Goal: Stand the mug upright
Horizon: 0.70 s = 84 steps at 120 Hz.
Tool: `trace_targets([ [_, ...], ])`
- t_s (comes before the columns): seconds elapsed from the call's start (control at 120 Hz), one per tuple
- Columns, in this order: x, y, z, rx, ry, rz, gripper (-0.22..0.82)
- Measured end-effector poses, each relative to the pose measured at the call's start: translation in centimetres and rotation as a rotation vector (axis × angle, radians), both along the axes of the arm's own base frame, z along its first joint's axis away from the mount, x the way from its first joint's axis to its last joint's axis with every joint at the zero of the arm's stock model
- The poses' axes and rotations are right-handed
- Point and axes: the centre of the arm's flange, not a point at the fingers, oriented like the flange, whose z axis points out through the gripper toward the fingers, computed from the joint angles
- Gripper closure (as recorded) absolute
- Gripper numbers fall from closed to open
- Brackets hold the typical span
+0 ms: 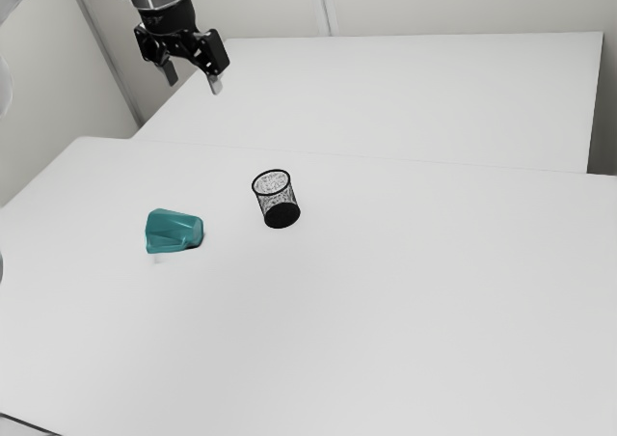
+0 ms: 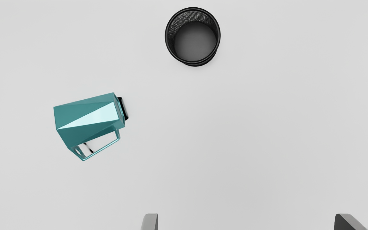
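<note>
My gripper [image 1: 194, 81] hangs well above the table in the exterior view, up and slightly to that view's right of the teal mug [image 1: 174, 231]. The mug lies on its side, its narrower end toward the exterior view's right. In the wrist view the faceted mug [image 2: 89, 118] shows its angular handle sticking out on the side nearer my fingers. My gripper [image 2: 246, 222] is open in that view, its two fingertips wide apart with bare table between them. Nothing touches the mug except the table.
A black mesh cup [image 1: 278, 201] stands upright close to the mug, toward the exterior view's right; its round opening faces up in the wrist view [image 2: 194, 41]. The white tabletop [image 1: 386, 311] extends around both. Behind it is another white surface [image 1: 415, 89].
</note>
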Motion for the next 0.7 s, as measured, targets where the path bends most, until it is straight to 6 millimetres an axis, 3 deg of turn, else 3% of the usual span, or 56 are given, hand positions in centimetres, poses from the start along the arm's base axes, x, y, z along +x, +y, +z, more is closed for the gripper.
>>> trace_targets([
  [0.133,0.1,0.1,-1.6,-0.014,0.022,-0.001,0.00],
  [0.183,0.3,1.4,-2.5,-0.063,0.032,0.027,0.00],
  [0.225,0.3,4.0,-3.5,-0.128,0.046,0.077,0.00],
  [0.267,0.2,7.9,-5.6,-0.222,0.080,0.148,0.00],
  [0.367,-1.9,19.7,-13.6,-0.494,0.166,0.375,0.00],
  [0.417,-3.0,24.0,-17.1,-0.592,0.184,0.457,0.00],
  [0.6,-3.4,28.7,-28.3,-0.742,0.245,0.531,0.00],
  [0.7,-4.2,31.7,-30.1,-0.760,0.200,0.541,0.00],
])
